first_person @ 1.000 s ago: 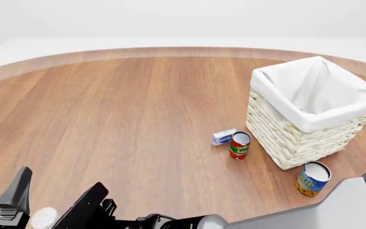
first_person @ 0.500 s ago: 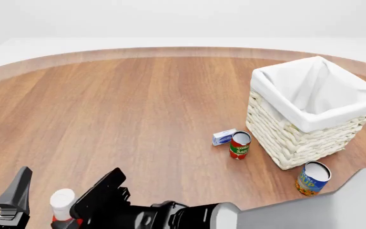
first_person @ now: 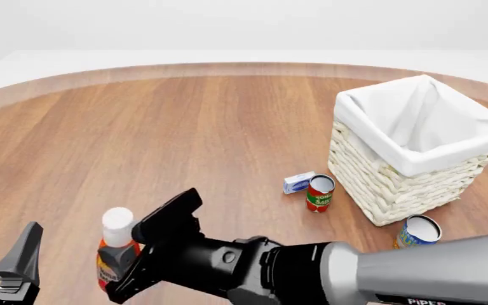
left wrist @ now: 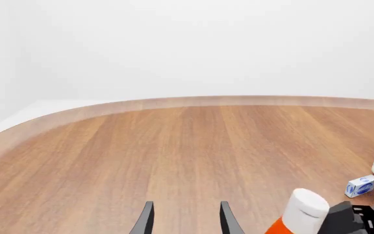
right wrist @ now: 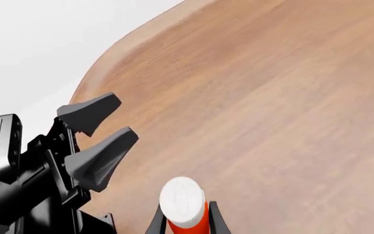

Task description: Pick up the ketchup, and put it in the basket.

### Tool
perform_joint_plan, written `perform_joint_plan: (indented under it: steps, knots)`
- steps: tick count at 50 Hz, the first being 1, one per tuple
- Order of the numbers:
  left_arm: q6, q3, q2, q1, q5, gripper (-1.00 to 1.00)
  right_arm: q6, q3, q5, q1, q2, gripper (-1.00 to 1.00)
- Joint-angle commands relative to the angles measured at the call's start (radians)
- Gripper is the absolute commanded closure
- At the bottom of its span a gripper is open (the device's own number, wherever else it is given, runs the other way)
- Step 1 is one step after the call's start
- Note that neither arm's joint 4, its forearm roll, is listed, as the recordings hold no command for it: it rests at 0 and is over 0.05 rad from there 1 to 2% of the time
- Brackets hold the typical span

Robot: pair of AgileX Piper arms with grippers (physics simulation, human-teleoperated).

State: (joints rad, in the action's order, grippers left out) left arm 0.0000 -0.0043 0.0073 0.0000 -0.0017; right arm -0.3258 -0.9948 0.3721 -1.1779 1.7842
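Ketchup (first_person: 117, 251) now higher, clamped in right tool (first_person: 134, 254); left tool (left wrist: 184, 220) apart.

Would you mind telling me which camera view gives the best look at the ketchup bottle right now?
The front view: it shows the ketchup upright with white cap, red-orange body and label, held in the right gripper. The right wrist view shows only its cap and neck between the fingers; the left wrist view catches just the cap and shoulder at the frame's edge.

We are reading "PIPER" in white on the right arm (first_person: 413, 276) near the bottom edge. The tomato can (first_person: 319, 193) beside the basket (first_person: 396, 184) is showing "TOMATO SAUCE", barely legible.
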Motion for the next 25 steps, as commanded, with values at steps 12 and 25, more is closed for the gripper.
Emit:
perform_joint_plan:
  steps: [12, 25]
  knots:
    - [0.000, 0.000, 0.000, 0.000, 0.000, -1.00, -0.024, 0.030, -0.013, 0.082, -0.123, 1.00]
    - [0.000, 0.000, 0.000, 0.000, 0.000, -1.00, -0.030, 0.043, -0.025, 0.121, -0.187, 1.00]
